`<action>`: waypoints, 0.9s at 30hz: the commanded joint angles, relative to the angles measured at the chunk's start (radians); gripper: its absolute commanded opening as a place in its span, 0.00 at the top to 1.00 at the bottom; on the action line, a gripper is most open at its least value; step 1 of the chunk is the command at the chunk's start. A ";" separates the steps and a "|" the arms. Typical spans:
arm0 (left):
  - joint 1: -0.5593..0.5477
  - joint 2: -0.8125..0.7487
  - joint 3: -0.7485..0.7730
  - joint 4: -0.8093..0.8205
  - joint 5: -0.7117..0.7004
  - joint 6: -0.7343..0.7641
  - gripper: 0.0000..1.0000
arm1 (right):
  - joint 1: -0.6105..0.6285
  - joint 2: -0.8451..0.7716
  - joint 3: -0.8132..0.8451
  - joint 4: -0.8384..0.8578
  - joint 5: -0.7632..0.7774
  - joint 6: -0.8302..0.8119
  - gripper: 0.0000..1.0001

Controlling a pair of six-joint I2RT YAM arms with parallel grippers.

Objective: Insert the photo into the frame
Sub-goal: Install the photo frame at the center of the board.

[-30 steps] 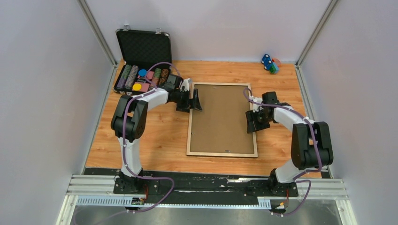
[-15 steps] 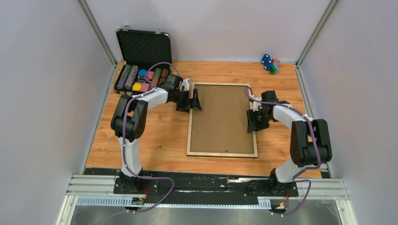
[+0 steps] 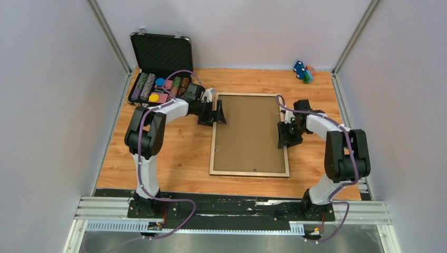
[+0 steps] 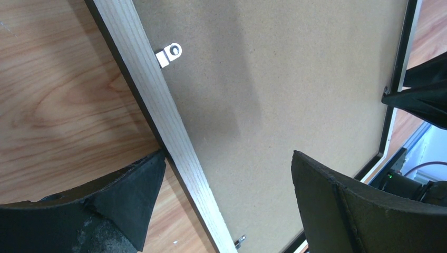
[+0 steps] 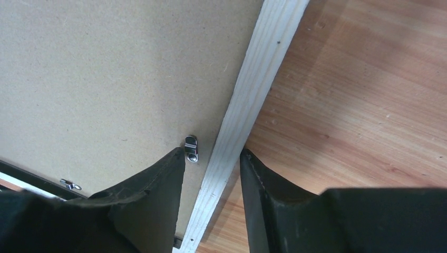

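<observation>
Table (image 3: 174, 153): a wooden tabletop seen from above, with pale walls on three sides and the two arm bases at 6 o'clock.
Frame (image 3: 249, 173): lies flat at the centre of the table, long sides running from 12 to 6 o'clock, pale wood rails facing up.
Backing board (image 3: 248, 132): a plain brown sheet that fills the frame's opening from rail to rail.
Left arm (image 3: 145, 132): white and black, rises from its base and reaches toward 2 o'clock, to the frame's 9 o'clock rail near its far end.
Right arm (image 3: 345, 153): white and black, bends back toward 10 o'clock, to the frame's 3 o'clock rail about halfway along.
Chip case (image 3: 161, 52): a black case at 11 o'clock, lid standing open, with rows of coloured chips inside.
Left gripper (image 3: 216, 117): released, jaws spread wide across the rail, one finger over the bare table and the other over the backing board.
Right gripper (image 3: 284, 138): jaws half closed astride the rail, one finger on the board side and one on the table side; whether they pinch the wood cannot be told.
Toy cars (image 3: 302, 71): a small blue and green cluster at 1 o'clock, well apart from the frame.
Metal clip (image 5: 192, 148): a small silver tab on the board, just beside the right gripper's inner fingertip and the rail.
</observation>
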 commanded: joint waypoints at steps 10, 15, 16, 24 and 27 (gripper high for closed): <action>-0.017 0.107 -0.041 -0.095 -0.029 0.028 0.00 | -0.052 0.101 0.046 0.070 0.053 0.025 0.62; -0.018 0.106 -0.041 -0.095 -0.030 0.029 0.00 | -0.065 0.104 0.049 0.059 0.030 0.023 0.65; -0.017 0.107 -0.041 -0.095 -0.030 0.029 0.00 | -0.065 0.099 0.049 0.057 0.022 0.020 0.65; -0.017 0.107 -0.041 -0.096 -0.030 0.030 0.00 | -0.140 0.071 0.032 0.037 -0.044 -0.022 0.66; -0.017 0.107 -0.039 -0.098 -0.032 0.031 0.00 | -0.140 0.061 0.025 0.031 -0.065 -0.040 0.66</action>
